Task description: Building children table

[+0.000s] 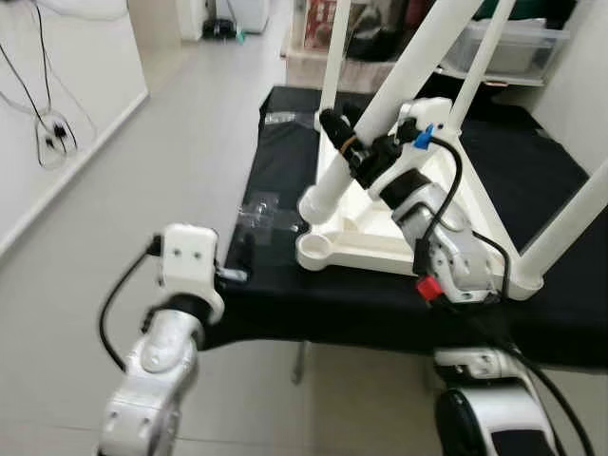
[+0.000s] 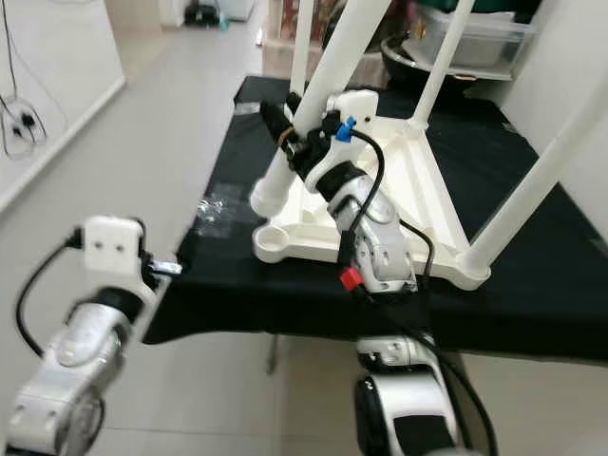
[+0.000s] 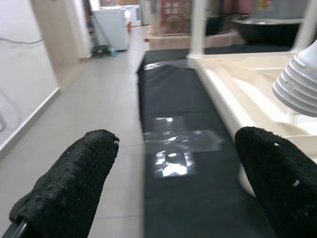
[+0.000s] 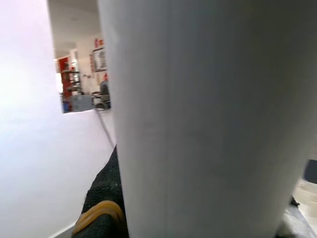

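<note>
Leg-fitting step. The white children's tabletop lies upside down on the black-draped desk, with several white legs standing up from its corners. My right tool is clamped around the near-corner table leg, well above its socket. My left tool hangs wide open and empty off the desk's edge; strips of clear tape lie ahead of it. I judge the leg is not yet seated; next comes pressing or twisting it home, then letting go.
</note>
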Robot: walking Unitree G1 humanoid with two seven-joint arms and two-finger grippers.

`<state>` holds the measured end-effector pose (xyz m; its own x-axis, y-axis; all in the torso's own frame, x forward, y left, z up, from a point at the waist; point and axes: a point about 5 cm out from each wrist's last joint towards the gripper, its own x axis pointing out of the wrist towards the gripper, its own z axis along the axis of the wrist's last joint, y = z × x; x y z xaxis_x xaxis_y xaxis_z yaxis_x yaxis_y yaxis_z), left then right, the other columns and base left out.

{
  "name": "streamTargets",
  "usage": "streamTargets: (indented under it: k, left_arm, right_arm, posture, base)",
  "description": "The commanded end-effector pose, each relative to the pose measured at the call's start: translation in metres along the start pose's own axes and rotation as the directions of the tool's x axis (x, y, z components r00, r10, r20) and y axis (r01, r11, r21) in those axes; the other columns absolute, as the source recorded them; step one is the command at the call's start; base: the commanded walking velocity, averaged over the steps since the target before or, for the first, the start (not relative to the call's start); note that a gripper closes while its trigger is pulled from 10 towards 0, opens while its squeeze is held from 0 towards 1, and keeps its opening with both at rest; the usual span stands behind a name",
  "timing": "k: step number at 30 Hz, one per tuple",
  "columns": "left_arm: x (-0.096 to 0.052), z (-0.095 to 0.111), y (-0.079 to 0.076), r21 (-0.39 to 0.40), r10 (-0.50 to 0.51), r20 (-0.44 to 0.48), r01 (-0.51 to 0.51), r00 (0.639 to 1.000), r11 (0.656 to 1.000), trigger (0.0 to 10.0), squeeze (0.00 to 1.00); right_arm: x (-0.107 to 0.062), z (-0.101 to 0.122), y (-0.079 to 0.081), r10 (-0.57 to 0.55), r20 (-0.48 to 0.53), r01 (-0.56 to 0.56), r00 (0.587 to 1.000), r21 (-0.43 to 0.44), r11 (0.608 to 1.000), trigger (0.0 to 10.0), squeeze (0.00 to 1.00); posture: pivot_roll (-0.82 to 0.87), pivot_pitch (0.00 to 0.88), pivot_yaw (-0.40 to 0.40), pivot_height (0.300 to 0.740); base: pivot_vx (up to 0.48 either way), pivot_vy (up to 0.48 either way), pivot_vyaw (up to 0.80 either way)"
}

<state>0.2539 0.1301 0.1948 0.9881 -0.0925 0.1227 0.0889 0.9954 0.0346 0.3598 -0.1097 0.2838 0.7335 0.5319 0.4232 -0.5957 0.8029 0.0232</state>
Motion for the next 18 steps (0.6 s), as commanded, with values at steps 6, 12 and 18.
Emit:
streamTargets:
  k: [6,12,18]
  left_arm:
    - [0.0,-0.004,-0.004,0.004,-0.015,-0.024,0.015,1.0,1.0,10.0,0.0]
    - [0.0,-0.002,-0.005,-0.011,-0.016,-0.014,0.016,1.0,1.0,10.0,0.0]
    - [0.0,-0.007,-0.003,-0.07,-0.002,-0.048,-0.002,0.999,0.998,10.0,0.0]
  right_arm:
    - [-0.002,0.005,-0.005,-0.015,0.024,0.015,1.0,-0.019,1.0,10.0,0.0]
    - [-0.001,0.007,-0.005,0.002,0.028,-0.001,1.0,-0.037,0.999,10.0,0.0]
    - [0.003,0.017,-0.01,0.035,0.056,-0.035,0.998,-0.008,0.999,10.0,0.0]
  posture:
    - [0.09,0.065,-0.104,0.74]
    - [0.09,0.065,-0.104,0.74]
    - [0.08,0.069,-0.108,0.74]
  base:
    - [0.285,0.0,0.0]
    - [0.17,0.0,0.0]
    - [0.0,0.0,0.0]
